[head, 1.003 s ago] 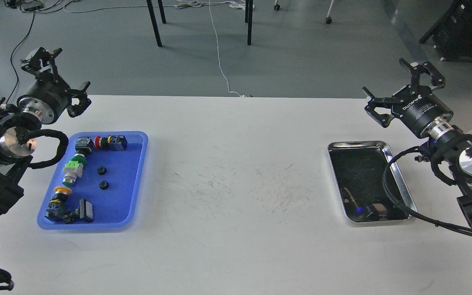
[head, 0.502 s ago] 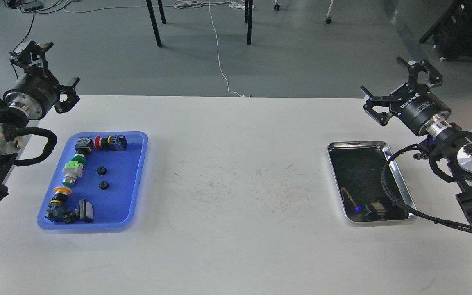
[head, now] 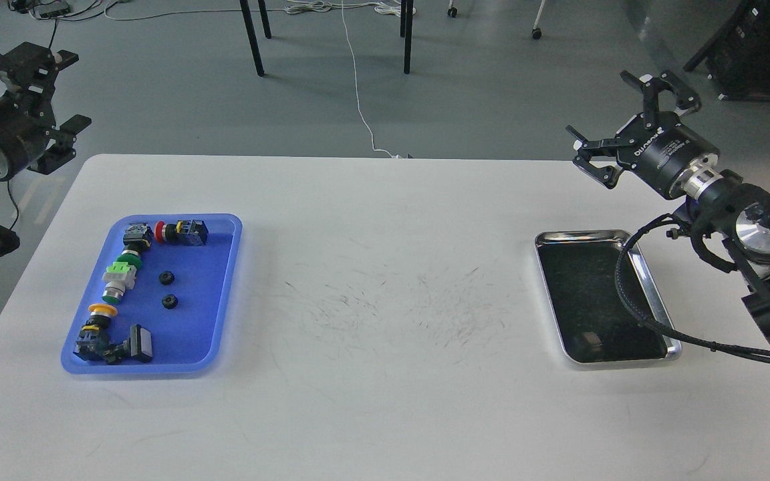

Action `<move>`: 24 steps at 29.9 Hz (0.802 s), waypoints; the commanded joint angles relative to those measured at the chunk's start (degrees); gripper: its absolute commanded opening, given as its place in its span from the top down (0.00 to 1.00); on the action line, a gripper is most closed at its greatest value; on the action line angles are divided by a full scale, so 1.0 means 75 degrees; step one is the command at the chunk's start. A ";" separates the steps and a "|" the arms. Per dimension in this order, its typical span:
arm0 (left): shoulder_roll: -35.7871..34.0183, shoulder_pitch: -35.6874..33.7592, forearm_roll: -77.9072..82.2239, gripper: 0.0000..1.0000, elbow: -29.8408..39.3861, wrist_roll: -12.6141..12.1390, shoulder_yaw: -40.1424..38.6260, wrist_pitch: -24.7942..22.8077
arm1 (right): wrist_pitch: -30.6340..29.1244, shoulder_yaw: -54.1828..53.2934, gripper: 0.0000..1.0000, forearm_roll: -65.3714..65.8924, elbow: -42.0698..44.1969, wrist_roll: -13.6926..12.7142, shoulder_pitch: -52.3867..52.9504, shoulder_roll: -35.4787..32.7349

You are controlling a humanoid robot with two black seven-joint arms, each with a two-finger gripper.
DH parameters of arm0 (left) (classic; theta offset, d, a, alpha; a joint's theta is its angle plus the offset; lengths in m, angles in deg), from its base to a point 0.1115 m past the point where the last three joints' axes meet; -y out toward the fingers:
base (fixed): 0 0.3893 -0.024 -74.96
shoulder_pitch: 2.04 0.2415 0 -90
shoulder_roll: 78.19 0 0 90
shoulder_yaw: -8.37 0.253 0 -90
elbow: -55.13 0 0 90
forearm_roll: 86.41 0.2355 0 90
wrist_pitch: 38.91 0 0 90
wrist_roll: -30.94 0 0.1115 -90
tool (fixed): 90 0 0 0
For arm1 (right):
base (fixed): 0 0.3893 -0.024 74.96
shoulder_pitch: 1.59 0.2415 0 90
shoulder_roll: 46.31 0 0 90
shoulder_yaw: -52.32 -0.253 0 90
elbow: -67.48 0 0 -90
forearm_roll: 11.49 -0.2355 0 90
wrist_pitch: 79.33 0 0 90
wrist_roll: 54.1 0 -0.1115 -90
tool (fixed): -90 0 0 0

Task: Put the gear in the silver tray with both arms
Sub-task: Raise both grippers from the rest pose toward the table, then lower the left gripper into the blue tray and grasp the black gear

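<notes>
The silver tray [head: 652, 300], shiny-rimmed and dark-bottomed, lies bare; left gripper [head: 44, 90] and right gripper [head: 625, 110] both spread

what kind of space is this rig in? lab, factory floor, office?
Most likely a robotics lab or test room: a plain white table scuffed from use, loose cables on the grey floor, and a blue tray of push-button parts opposite an empty silver tray.

White tabletop [head: 385, 267] with blue tray [head: 224, 267] of push-button parts at left, silver tray [head: 652, 294] at right; left end effector [head: 51, 93] and right end effector [head: 622, 127] spread wide, raised at far corners.
</notes>
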State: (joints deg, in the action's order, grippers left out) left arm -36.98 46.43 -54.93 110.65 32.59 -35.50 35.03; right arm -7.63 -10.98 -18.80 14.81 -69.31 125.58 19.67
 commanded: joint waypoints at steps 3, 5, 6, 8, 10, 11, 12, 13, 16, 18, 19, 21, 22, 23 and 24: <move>-0.1544 0.0145 0.1120 0.02 0.1677 -0.0125 0.0363 -0.0061 | 0.0600 0.0037 0.01 0.0060 -0.0606 0.0000 -0.0046 -0.0044; -0.1920 0.0111 0.1577 0.02 0.2205 -0.0207 0.0785 -0.0085 | 0.0682 0.0037 0.01 0.0071 -0.0746 0.0012 -0.0058 -0.0067; -0.2037 0.0099 0.1753 0.02 0.2405 -0.0254 0.0937 -0.0085 | 0.0740 0.0025 0.02 0.0060 -0.0817 0.0024 -0.0058 -0.0056; -0.2109 0.0122 0.2023 0.02 0.2780 -0.0360 0.1091 -0.0085 | 0.1021 0.0013 0.02 0.0060 -0.1097 0.0035 -0.0069 -0.0032; -0.2086 0.0146 0.2525 0.02 0.3062 -0.0640 0.1301 -0.0061 | 0.1221 0.0037 0.02 0.0071 -0.1367 0.0047 -0.0069 -0.0055; -0.2016 0.0146 0.2888 0.02 0.3121 -0.0781 0.1430 -0.0061 | 0.1245 0.0037 0.02 0.0071 -0.1426 0.0047 -0.0081 -0.0055; -0.1957 0.0146 0.3332 0.02 0.3156 -0.0933 0.1559 -0.0061 | 0.1233 0.0049 0.02 0.0071 -0.1450 0.0036 -0.0093 -0.0055; -0.1841 0.0146 0.3766 0.02 0.3157 -0.1039 0.1676 -0.0061 | 0.1233 0.0049 0.02 0.0071 -0.1462 0.0036 -0.0104 -0.0055; -0.1442 0.0075 0.4915 0.02 0.3157 -0.1285 0.1853 -0.0061 | 0.1233 0.0037 0.02 0.0071 -0.1450 0.0036 -0.0104 -0.0055; -0.1243 0.0099 0.5514 0.02 0.3157 -0.1484 0.1864 -0.0084 | 0.1256 0.0037 0.02 0.0083 -0.1380 0.0071 -0.0116 -0.0032; -0.1149 0.0099 0.5725 0.02 0.3168 -0.1613 0.1865 -0.0096 | 0.1326 0.0037 0.02 0.0083 -0.1368 0.0094 -0.0116 -0.0009; -0.0973 0.0075 0.6019 0.02 0.3157 -0.1789 0.1865 -0.0189 | 0.1397 -0.0056 0.02 0.0083 -0.1368 0.0117 -0.0128 0.0038; -0.0937 0.0087 0.6090 0.02 0.3157 -0.1801 0.1876 -0.0248 | 0.1409 -0.0068 0.02 0.0083 -0.1368 0.0118 -0.0140 0.0038; -0.0914 0.0110 0.6172 0.02 0.3157 -0.1813 0.1899 -0.0307 | 0.1409 -0.0069 0.01 0.0083 -0.1357 0.0118 -0.0140 0.0038; -0.0902 0.0134 0.6289 0.02 0.3157 -0.1802 0.1969 -0.0377 | 0.1420 -0.0069 0.01 0.0083 -0.1345 0.0118 -0.0151 0.0050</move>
State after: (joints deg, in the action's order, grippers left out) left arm -44.43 47.07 -10.01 134.36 19.45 -21.43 33.42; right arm 2.77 -11.31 -18.18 4.55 -68.47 124.60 19.87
